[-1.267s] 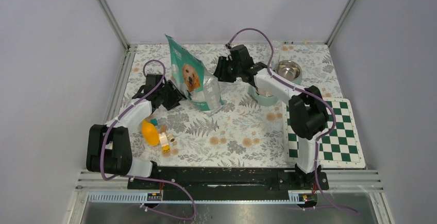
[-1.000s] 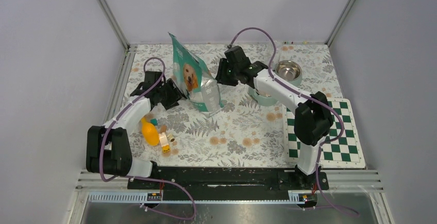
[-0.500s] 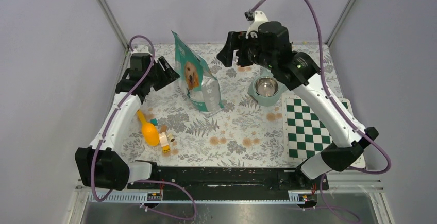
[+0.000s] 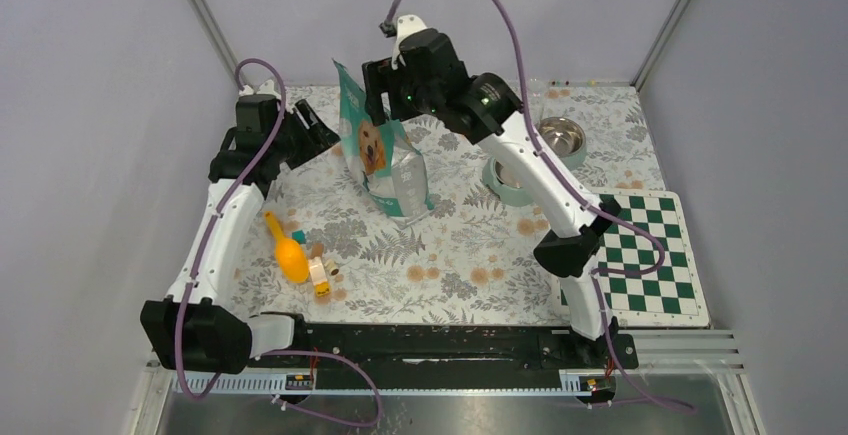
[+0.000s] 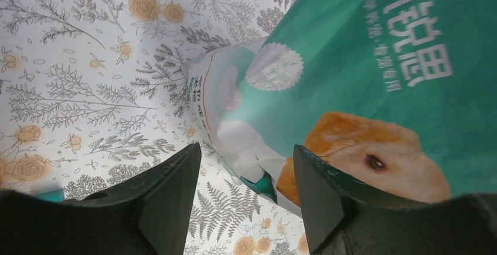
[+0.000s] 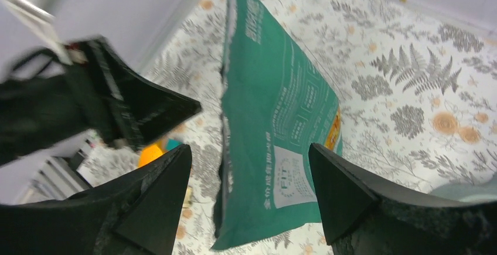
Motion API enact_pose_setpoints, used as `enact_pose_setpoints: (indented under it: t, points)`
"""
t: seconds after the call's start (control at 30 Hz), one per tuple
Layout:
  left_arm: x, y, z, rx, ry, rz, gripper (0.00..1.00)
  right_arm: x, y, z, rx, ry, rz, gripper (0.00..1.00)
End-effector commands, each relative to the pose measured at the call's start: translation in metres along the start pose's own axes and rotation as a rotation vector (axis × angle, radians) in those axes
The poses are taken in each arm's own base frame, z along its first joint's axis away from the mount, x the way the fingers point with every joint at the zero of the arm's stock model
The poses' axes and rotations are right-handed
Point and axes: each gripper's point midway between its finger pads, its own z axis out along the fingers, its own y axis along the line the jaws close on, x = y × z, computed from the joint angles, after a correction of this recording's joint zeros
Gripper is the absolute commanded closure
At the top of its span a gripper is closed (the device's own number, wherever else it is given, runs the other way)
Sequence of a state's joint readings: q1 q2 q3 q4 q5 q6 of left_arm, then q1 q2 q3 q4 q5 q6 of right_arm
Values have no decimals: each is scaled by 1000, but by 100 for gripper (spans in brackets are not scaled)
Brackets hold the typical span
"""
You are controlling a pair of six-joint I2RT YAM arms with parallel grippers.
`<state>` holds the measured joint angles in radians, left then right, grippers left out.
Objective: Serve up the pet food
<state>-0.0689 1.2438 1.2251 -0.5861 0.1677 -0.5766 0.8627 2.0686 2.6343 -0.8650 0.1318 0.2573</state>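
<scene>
No pet food shows; it is hidden inside the teal bag with the golden retriever picture, which stands upright at the back middle of the table. My left gripper hovers open just left of the bag, and the bag's lower front fills the view past its fingertips without touching them. My right gripper hangs open at the bag's top edge, looking down the bag's back side with that edge between its fingers.
A steel bowl and a teal bowl stand right of the bag. An orange scoop and small toy blocks lie front left. A green checkerboard mat covers the right side.
Both grippers left the bag's sides and rose. The right arm swung up over the bowls, then left to the bag's top. The left arm drew back up and to the left.
</scene>
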Motion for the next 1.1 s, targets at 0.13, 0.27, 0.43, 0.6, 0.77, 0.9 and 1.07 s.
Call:
enact_pose_setpoints:
  t: [0.13, 0.27, 0.43, 0.6, 0.77, 0.9, 1.07]
  points:
    - [-34, -37, -31, 136, -96, 16, 40, 0, 5, 20, -5, -47, -62, 21]
    - [-29, -33, -30, 130, -88, 14, 40, -2, 9, 37, -11, -72, -68, 22]
    - [-28, -26, -31, 114, -90, 13, 40, 2, 7, 54, 9, -80, -133, 29]
    - [-29, -22, -30, 106, -90, 5, 40, -1, 4, 60, 47, -106, -191, 42]
    - [-23, -22, -25, 117, -61, 0, 41, -17, 3, 54, 63, -160, -182, 85]
    - [-19, -21, -23, 117, -46, -5, 41, -35, 1, 35, 80, -205, -155, 100]
    - [-17, -21, -21, 124, -41, -4, 41, -59, -4, -3, 111, -261, -89, 100]
